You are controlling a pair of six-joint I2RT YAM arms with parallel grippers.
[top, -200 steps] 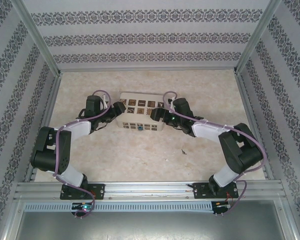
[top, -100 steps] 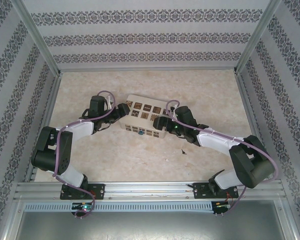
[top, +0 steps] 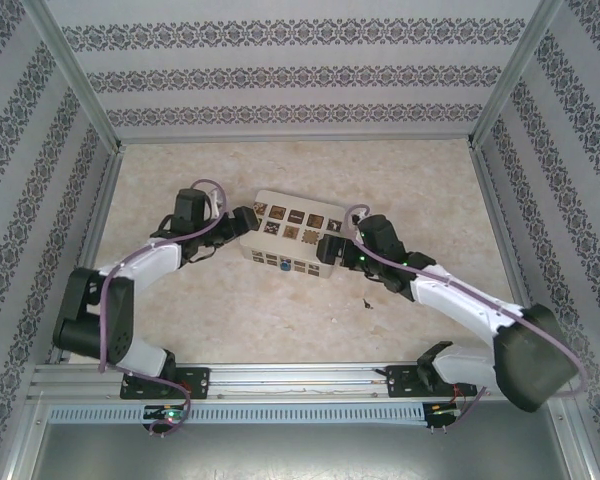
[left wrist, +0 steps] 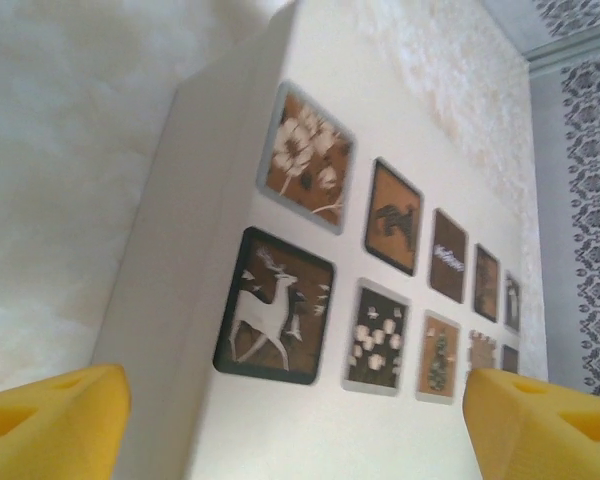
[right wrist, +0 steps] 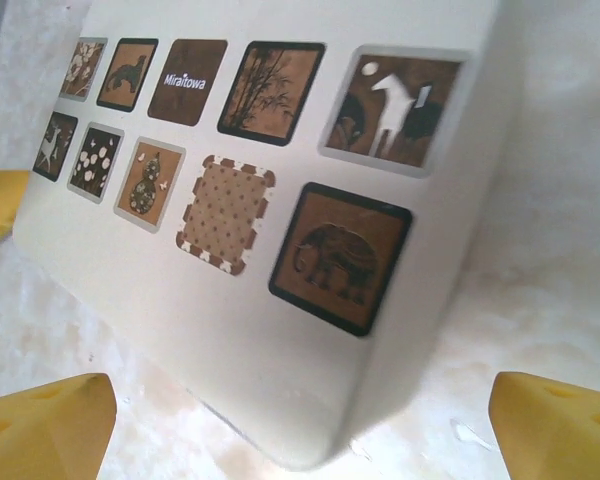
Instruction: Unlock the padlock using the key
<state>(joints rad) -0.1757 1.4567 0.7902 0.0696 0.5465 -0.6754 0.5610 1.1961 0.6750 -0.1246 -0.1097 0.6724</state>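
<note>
One tiled box sits on the table, contents hidden. One blue padlock hangs on its near face, between the left fingers and right fingers; both pairs stand apart, empty.

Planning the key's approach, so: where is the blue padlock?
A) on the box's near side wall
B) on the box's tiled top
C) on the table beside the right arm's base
A: the top view shows the padlock as a blue spot on the near side wall of the box.
</note>
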